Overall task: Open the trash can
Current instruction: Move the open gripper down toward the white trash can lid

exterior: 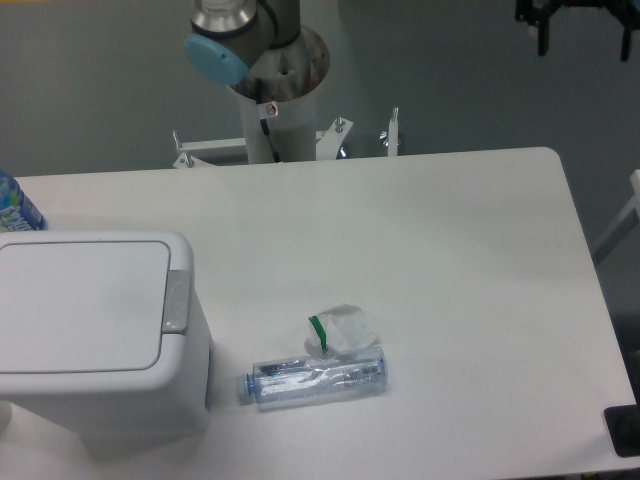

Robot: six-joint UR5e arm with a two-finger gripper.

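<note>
a: where's the trash can (pixel 95 335) sitting?

b: at the table's (pixel 450 250) near left corner. big white boxy thing, lid flat down and shut, grey latch button (pixel 177 300) on the lid's right edge.

a: and the gripper (pixel 585 25)?

b: way up at the top right, well apart from the bin. only dark finger tips poke into view, hanging over the far right end of the table. i can't tell how the jaws stand, the rest is cut off.

a: anything else lying about?

b: a clear plastic bottle (pixel 315 378) on its side just right of the bin, blue cap pointing at it. a crumpled bit of clear wrapper (pixel 340 330) with a green stripe is touching the bottle's far side. a blue-labelled bottle (pixel 15 205) peeks in at the left edge, behind the bin. the arm's base (pixel 270 90) stands at the back edge.
</note>
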